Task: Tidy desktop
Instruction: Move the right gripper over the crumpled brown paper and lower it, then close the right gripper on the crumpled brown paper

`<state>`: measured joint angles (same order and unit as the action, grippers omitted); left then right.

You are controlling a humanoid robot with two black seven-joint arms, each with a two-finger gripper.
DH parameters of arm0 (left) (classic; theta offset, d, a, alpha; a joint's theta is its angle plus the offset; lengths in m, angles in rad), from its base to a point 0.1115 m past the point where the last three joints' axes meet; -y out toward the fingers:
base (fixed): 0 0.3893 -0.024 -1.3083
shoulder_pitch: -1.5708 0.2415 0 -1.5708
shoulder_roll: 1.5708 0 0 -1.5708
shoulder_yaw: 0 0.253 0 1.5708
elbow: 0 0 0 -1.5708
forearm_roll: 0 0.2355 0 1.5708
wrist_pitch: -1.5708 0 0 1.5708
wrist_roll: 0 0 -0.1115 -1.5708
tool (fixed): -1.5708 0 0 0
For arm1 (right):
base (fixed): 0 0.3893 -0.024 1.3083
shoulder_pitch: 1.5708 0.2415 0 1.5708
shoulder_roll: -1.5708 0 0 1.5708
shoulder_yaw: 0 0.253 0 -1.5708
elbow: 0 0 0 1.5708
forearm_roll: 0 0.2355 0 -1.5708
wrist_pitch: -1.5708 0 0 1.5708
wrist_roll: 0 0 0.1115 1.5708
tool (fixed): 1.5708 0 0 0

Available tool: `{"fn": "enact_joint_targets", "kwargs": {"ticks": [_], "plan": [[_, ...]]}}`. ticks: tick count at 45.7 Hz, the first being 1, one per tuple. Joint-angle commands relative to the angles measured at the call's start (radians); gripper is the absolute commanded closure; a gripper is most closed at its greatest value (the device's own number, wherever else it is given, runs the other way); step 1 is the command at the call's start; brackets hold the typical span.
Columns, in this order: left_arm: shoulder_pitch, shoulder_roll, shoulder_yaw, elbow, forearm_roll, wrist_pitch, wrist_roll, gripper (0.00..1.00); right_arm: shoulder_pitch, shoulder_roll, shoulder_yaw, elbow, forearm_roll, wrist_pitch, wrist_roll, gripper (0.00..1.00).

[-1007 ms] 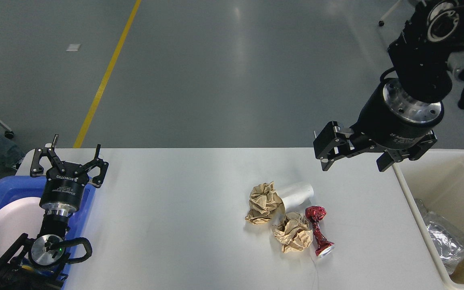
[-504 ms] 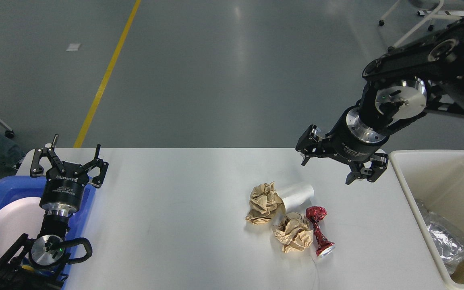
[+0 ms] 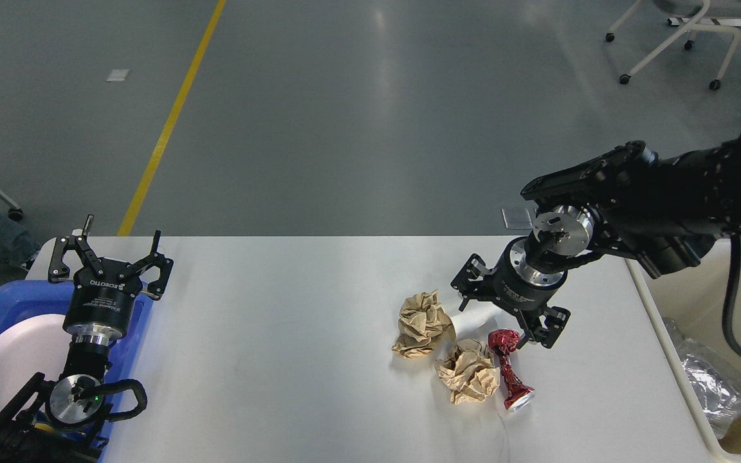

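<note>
Right gripper (image 3: 503, 311), jaws spread, descends above my white paper cup (image 3: 471, 316) lying on its side on the white worktop (image 3: 280, 360); left gripper (image 3: 110, 260), also spread, idles well apart.

A single view came from the robot's head, set above the near edge of the white bench (image 3: 293, 360) and tilted forward and down. It faced 12 o'clock across the bench to grey floor (image 3: 345, 116) beyond. Its arms entered at 8 and 3 o'clock, fairly close below it.
</note>
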<state>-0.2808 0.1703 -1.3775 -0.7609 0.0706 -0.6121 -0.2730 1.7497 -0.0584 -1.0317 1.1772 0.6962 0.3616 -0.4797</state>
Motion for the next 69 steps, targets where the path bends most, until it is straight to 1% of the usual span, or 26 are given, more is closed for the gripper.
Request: {"fn": "enact_joint_targets", "kwargs": {"ticks": [1, 9, 16, 28, 33, 39, 49, 59, 61, 63, 69], "plan": [[0.000, 0.000, 0.000, 0.000, 0.000, 0.000, 0.000, 0.04, -0.079, 0.011, 0.050, -0.036, -0.017, -0.018, 0.004, 0.00], [0.000, 0.000, 0.000, 0.000, 0.000, 0.000, 0.000, 0.04, -0.183, 0.012, 0.088, -0.091, -0.017, -0.076, 0.009, 0.00], [0.000, 0.000, 0.000, 0.000, 0.000, 0.000, 0.000, 0.04, -0.254, 0.014, 0.147, -0.111, -0.018, -0.177, 0.010, 0.00], [0.000, 0.000, 0.000, 0.000, 0.000, 0.000, 0.000, 0.04, -0.328, 0.054, 0.154, -0.139, -0.020, -0.314, 0.013, 0.00], [0.000, 0.000, 0.000, 0.000, 0.000, 0.000, 0.000, 0.04, -0.340, 0.065, 0.159, -0.142, -0.020, -0.340, 0.016, 0.00], [0.000, 0.000, 0.000, 0.000, 0.000, 0.000, 0.000, 0.04, -0.375, 0.068, 0.170, -0.182, -0.020, -0.358, 0.016, 0.00], [0.000, 0.000, 0.000, 0.000, 0.000, 0.000, 0.000, 0.04, -0.441, 0.098, 0.170, -0.263, -0.018, -0.360, 0.018, 0.00], [0.000, 0.000, 0.000, 0.000, 0.000, 0.000, 0.000, 0.04, -0.452, 0.108, 0.170, -0.277, -0.018, -0.362, 0.016, 0.02], [0.000, 0.000, 0.000, 0.000, 0.000, 0.000, 0.000, 0.04, -0.450, 0.108, 0.170, -0.277, -0.017, -0.362, 0.016, 0.05], [0.000, 0.000, 0.000, 0.000, 0.000, 0.000, 0.000, 0.04, -0.450, 0.108, 0.170, -0.277, -0.017, -0.362, 0.016, 0.12], [0.000, 0.000, 0.000, 0.000, 0.000, 0.000, 0.000, 0.04, -0.452, 0.108, 0.173, -0.275, -0.011, -0.360, 0.016, 0.42]]}}
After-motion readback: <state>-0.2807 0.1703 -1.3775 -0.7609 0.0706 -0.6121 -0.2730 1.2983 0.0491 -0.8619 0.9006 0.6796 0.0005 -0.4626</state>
